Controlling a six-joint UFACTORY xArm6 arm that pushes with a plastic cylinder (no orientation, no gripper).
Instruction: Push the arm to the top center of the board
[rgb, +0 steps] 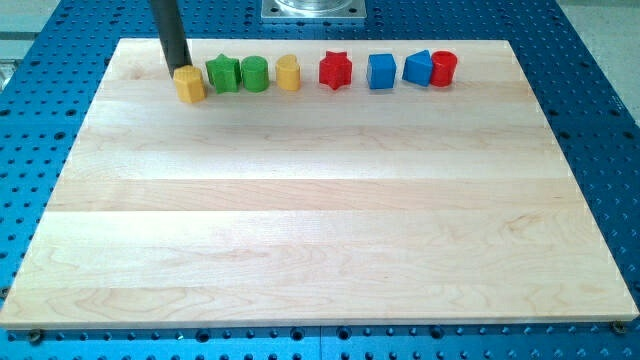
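Nearest the camera: blue perforated counter (320, 345), showing as a strip along the view's bottom and again on both sides. Resting on it, pale wooden board (320, 220), wide and bare across its middle and lower parts.

Along the board's top edge, one row of eight blocks, from the view's left to right:
- yellow block (189, 85), shape unclear, set slightly lower than the others
- green star (222, 73), just beside it
- green cylinder (255, 74), touching or nearly touching the green star
- yellow cylinder (288, 73), near, with a small gap
- red star (336, 70), just right of the board's top centre
- blue cube (381, 71), apart from the red star
- blue wedge-like block (417, 68), exact shape not certain
- red cylinder (444, 69), touching the wedge-like block

Dark rod (170, 35) entering from the view's top left, nearly upright. My tip (178, 70) at the board's top left, against the upper left edge of the yellow block, whether touching cannot be told. Well to the left of the top centre, with four blocks lying between.

Rod in place of a hand; open or closed state not to be told.

Grey metal base plate (314, 8) at the view's top centre, beyond the board.
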